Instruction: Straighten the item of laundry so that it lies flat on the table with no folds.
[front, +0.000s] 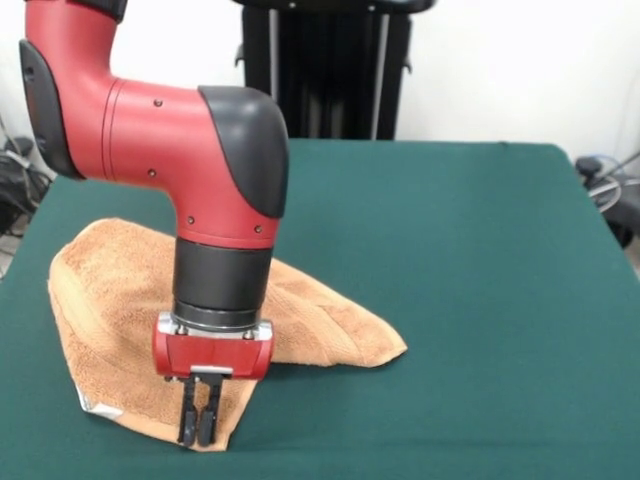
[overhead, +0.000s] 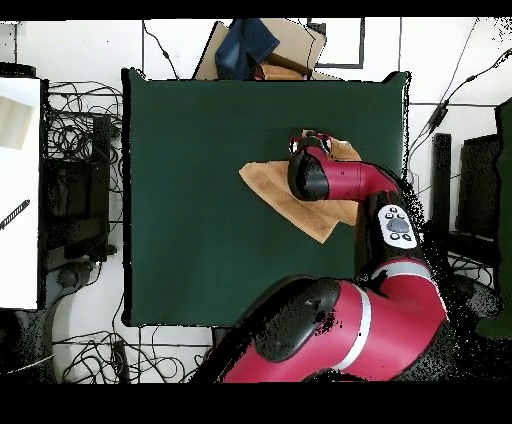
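The peach-tan towel (front: 110, 300) lies folded over itself on the left part of the green table (front: 450, 250), with one pointed corner out to the right and a small white label (front: 100, 408) at its near left edge. My gripper (front: 200, 425) slants down at the towel's near corner, with the fingers drawn together on the cloth there. In the overhead view the towel (overhead: 270, 185) lies right of the table's (overhead: 190, 220) middle. The arm hides most of it, and the gripper (overhead: 308, 140) shows only as a small red and dark shape.
The black pedestal (front: 330, 70) stands behind the table's far edge. In the overhead view a cardboard box with blue cloth (overhead: 262, 48) sits beyond the table's top edge, cables lie all around it, and a white surface (overhead: 20, 190) is at the left.
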